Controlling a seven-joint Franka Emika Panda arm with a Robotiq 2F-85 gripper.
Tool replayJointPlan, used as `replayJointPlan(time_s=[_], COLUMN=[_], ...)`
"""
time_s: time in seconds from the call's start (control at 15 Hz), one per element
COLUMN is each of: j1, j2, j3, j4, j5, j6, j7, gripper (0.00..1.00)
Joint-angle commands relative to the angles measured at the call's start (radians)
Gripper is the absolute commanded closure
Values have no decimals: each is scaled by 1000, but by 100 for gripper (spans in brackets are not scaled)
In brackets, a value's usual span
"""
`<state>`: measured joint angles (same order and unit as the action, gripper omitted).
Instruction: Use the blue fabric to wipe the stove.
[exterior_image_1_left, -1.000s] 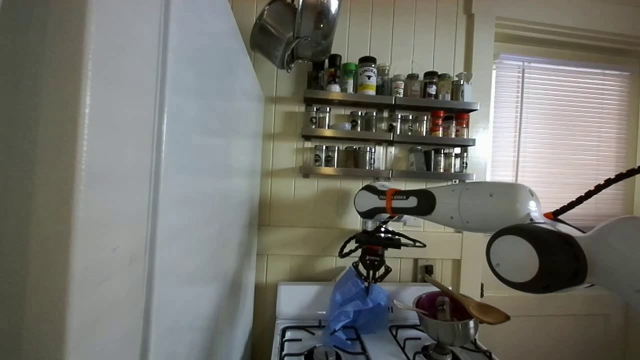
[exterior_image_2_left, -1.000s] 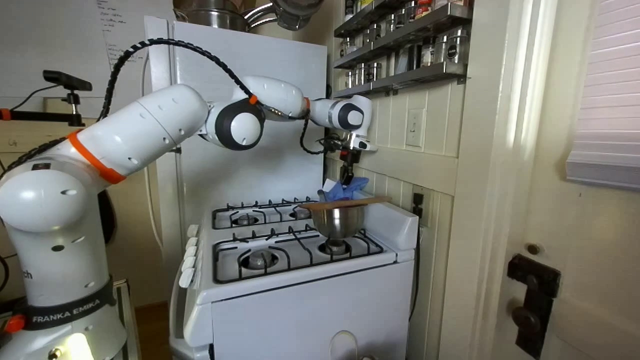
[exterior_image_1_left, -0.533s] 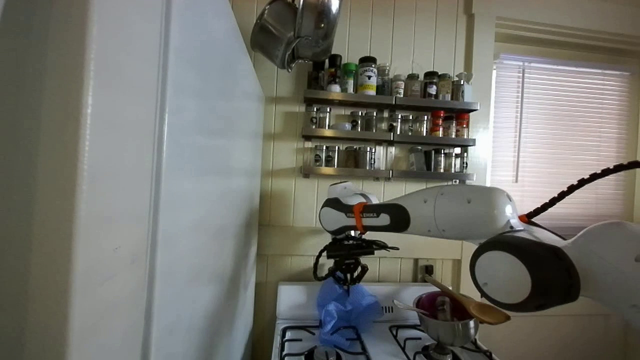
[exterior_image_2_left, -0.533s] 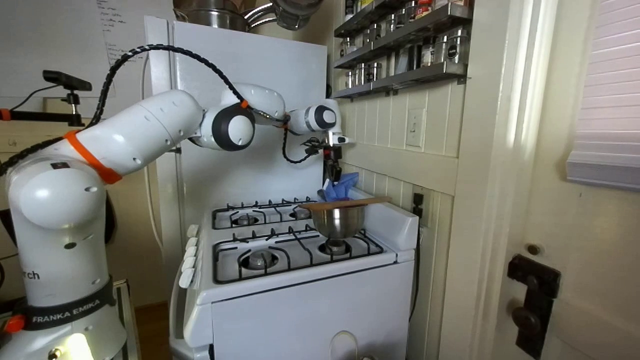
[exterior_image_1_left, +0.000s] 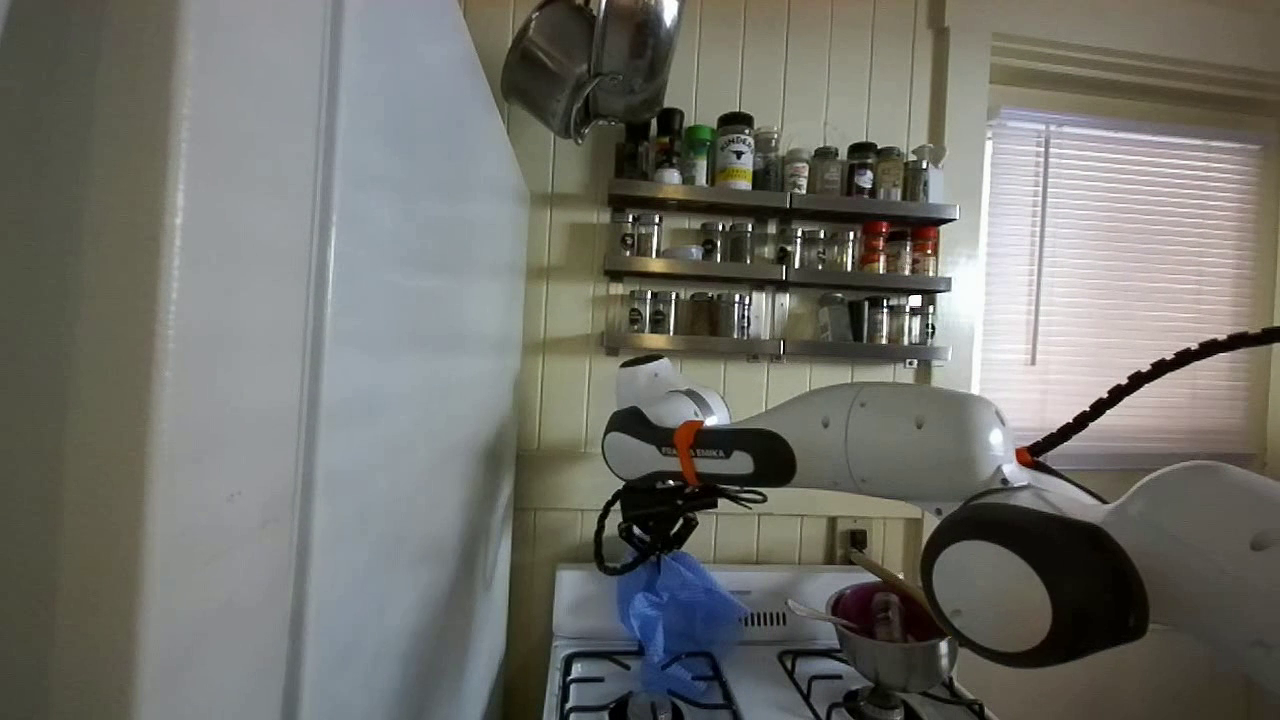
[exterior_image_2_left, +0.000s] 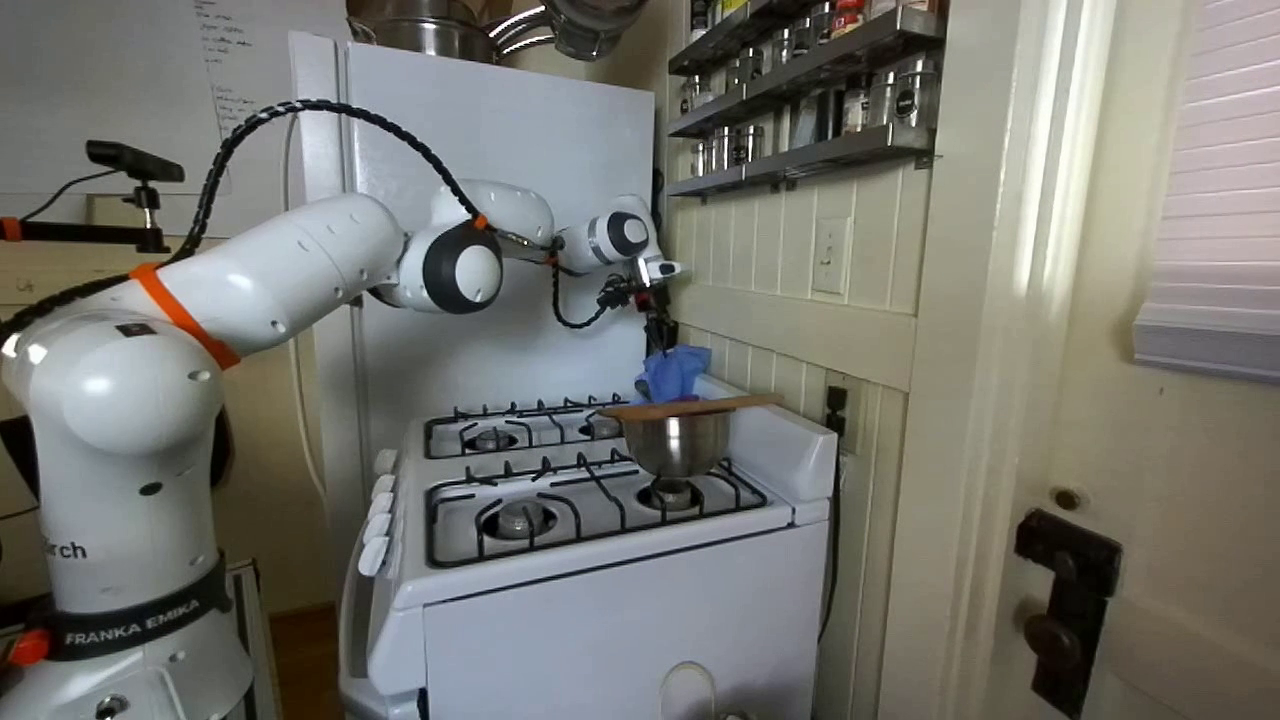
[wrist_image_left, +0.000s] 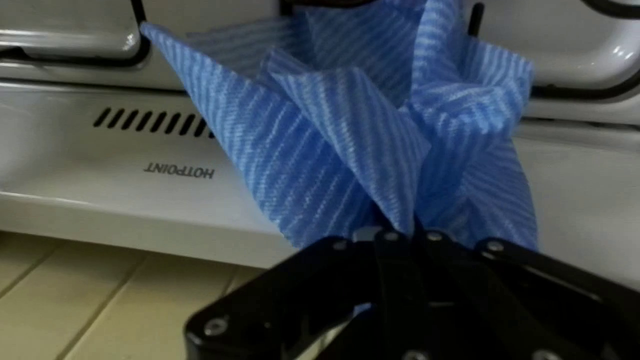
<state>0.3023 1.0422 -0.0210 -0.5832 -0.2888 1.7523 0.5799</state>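
The blue striped fabric (exterior_image_1_left: 678, 610) hangs crumpled from my gripper (exterior_image_1_left: 656, 556) at the back of the white stove (exterior_image_1_left: 752, 690). Its lower end overlaps a rear burner grate in that exterior view; I cannot tell whether it touches it. In an exterior view the fabric (exterior_image_2_left: 674, 372) shows behind a metal bowl, below my gripper (exterior_image_2_left: 662, 346). In the wrist view my gripper (wrist_image_left: 409, 235) is shut with the fabric (wrist_image_left: 320, 165) pinched between the fingertips. The fabric spreads over the stove's back panel (wrist_image_left: 240, 200), near the vent slots and lettering.
The metal bowl (exterior_image_2_left: 678, 446) stands on a rear burner, with a wooden spoon (exterior_image_2_left: 690, 406) across it. The white fridge (exterior_image_2_left: 500, 330) borders the stove's far side. Spice shelves (exterior_image_1_left: 700, 343) hang on the wall above. Black grates (exterior_image_2_left: 590, 500) cover the burners.
My gripper has moved toward the fridge, left in both exterior views, and tilted, pulling the fabric's upper part along. The fabric's lower end has shifted little. The bowl has not moved.
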Motion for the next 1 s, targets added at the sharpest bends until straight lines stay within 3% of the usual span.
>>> replayJointPlan(time_s=[0.0,0.4,0.73,0.93], j1=[-30,-87,-93,-101], j2=[47,70,94,95], j3=[56,180,169,122], j4=[77,71,71,72], j5=[51,180,168,143], j6=[55,38,22,49], j7=[-132,-351,-344,-259], gripper=[100,100,100,100])
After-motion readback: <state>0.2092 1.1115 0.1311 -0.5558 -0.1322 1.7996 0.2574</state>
